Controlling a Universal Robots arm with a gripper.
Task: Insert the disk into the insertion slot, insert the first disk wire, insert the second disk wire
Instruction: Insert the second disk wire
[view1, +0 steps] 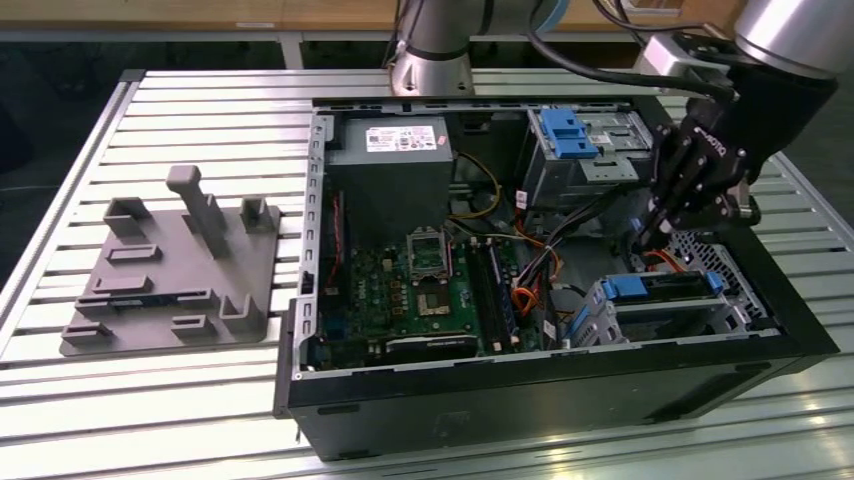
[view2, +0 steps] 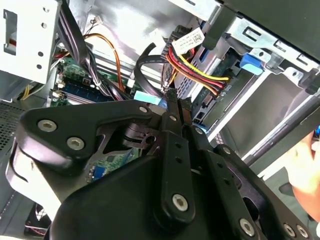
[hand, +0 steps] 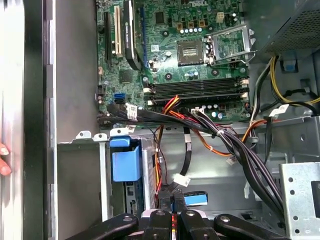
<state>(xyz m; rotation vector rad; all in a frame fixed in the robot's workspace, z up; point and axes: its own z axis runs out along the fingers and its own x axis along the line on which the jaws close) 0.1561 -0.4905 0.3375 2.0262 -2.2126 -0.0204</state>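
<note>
The disk, its blue carrier rail uppermost, sits in the insertion slot at about four o'clock inside the open computer case in the exterior view, and looks to be seated. Your gripper hangs just above it at about twelve o'clock from the slot, fingers pointing down into the case. In both wrist views the gripper has its fingers drawn narrow, almost together, with a light-blue wire connector touching the tips. Whether it is truly pinched cannot be told.

The work appears to stand at the wire steps. To do this well, keep the connector square to the disk's back edge and press straight. A tilted plug is likely to jam or slip from so narrow a hold.

Loose cabling crowds you: a red-and-yellow wire bundle and a thick black cable run cross near the fingers and could snag. The taller cage with the blue latch stands at one o'clock in the case, the motherboard towards nine o'clock from the gripper. A person's hand rests at the case edge near the slot; mind it. A grey fixture lies on the desk, well apart.
</note>
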